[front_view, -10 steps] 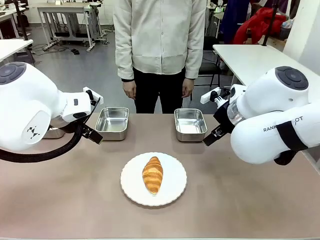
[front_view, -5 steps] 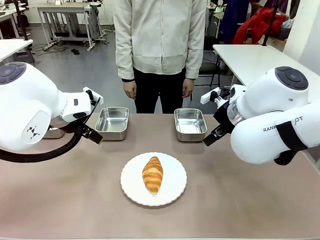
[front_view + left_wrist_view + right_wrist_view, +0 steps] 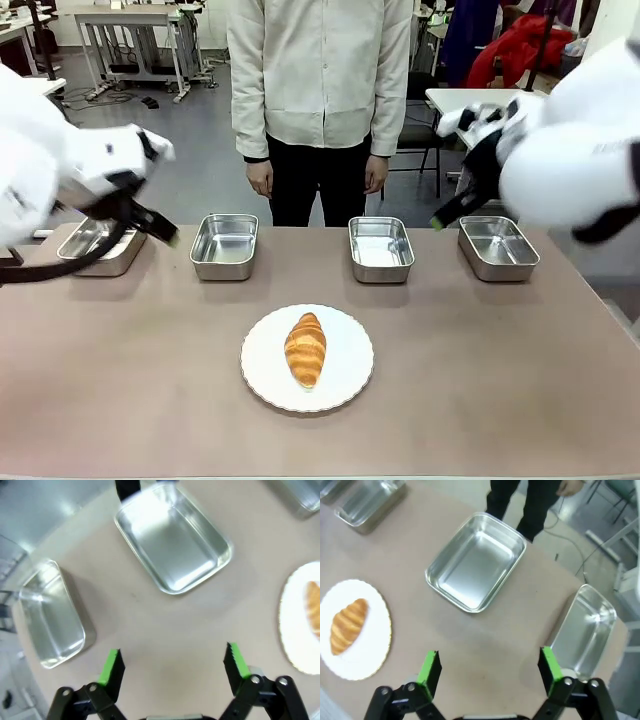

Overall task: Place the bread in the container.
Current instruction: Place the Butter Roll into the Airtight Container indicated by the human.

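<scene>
Resting on the white plate [image 3: 350, 378] at mid-table, the bread [image 3: 305, 349] lies well apart from the four steel trays [image 3: 224, 264] ranged along the far side. Both the left gripper [image 3: 173, 656] and the right gripper [image 3: 489, 659] hang above the table [image 3: 500, 380], jaws spread wide, holding nothing.

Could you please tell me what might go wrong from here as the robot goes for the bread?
The bread lies loose on the plate; the open left gripper or right gripper might crush it or shove the plate. Four look-alike trays stand in a row, so it could end up in the wrong one.
</scene>
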Motion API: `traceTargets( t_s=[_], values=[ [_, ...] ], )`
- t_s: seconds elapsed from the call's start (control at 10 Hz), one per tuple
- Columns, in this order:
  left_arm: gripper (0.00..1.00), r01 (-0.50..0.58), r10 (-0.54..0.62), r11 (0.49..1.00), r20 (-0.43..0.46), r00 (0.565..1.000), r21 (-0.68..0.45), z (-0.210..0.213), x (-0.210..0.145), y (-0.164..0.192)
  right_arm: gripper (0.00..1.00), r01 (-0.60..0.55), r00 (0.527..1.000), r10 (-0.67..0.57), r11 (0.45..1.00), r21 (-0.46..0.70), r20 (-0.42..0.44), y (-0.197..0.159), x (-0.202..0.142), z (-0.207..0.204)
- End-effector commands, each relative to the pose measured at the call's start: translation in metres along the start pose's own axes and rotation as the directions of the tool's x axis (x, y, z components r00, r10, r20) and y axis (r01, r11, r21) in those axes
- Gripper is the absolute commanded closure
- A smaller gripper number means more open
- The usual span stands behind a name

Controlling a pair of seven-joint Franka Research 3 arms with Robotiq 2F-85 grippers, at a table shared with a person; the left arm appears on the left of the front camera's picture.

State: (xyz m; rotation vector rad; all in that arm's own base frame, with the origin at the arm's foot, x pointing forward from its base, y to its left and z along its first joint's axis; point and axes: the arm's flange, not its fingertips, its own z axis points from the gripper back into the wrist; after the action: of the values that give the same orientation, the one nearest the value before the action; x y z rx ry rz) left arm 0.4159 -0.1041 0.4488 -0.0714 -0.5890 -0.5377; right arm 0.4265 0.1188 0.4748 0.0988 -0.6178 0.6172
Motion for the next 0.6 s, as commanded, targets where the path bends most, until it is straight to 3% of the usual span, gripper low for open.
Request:
traceTargets(
  t_s=[0.0,0.2,0.3,0.5],
  values=[
    [0.00,0.034,-0.036,0.987,-0.009,0.999,-0.155,0.046,0.010,0.065,0.00,-0.035,0.999,0.036,0.984,0.172,0.001,-0.065,0.006,0.020],
    [0.00,0.170,-0.164,0.912,0.047,0.985,-0.375,0.069,0.003,0.133,0.00,-0.051,0.998,0.044,0.971,0.232,0.036,-0.119,-0.011,0.034],
    [0.00,0.206,-0.197,0.884,0.067,0.978,-0.420,0.073,-0.008,0.170,0.00,-0.069,0.996,0.054,0.964,0.256,0.066,-0.142,-0.024,0.039],
    [0.00,0.269,-0.240,0.865,0.121,0.963,-0.425,0.075,-0.028,0.199,0.00,-0.117,0.985,0.072,0.950,0.291,0.159,-0.162,-0.039,0.045]
  ],
)
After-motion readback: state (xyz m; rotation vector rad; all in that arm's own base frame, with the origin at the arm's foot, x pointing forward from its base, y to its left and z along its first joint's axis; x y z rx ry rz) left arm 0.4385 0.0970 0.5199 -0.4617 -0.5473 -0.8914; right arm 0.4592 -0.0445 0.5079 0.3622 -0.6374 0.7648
